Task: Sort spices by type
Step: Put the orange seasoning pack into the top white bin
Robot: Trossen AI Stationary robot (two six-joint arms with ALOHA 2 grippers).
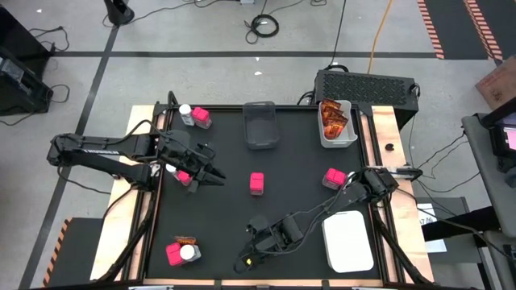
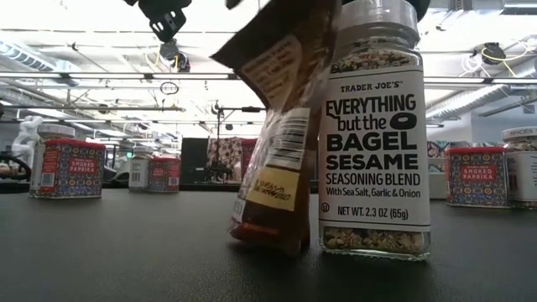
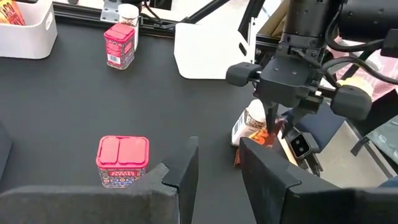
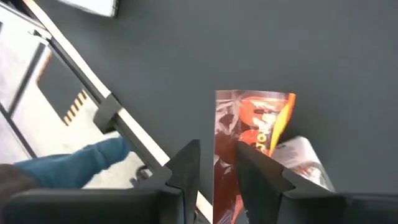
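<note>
While the high view looks down on the black table (image 1: 266, 201), the right gripper (image 1: 251, 256) reaches to the near edge, low over the sachet and jar there, and the left gripper (image 1: 211, 176) hangs over the left side of the table near a pink pack (image 1: 256, 183) at the middle. A white bin (image 1: 334, 122) at the far right holds orange-red sachets; another white bin (image 1: 348, 240) sits near the right front, and a dark tray (image 1: 261, 125) stands at the far middle.

At table level, an orange-red sachet (image 2: 281, 143) leans against a clear jar (image 2: 374, 126) of bagel seasoning, touching it; pink packs stand farther back.

From the left wrist, the left fingers stand narrowly apart with nothing between them, and the right arm is seen pinching at the sachet's top beside the jar.

From the right wrist, the fingers are close together around the sachet's upper edge (image 4: 249, 134), seemingly closing on it.

To lift well, I judge the grip should take only the sachet's crinkled top, then rise straight up so the upright jar is not tipped.
</note>
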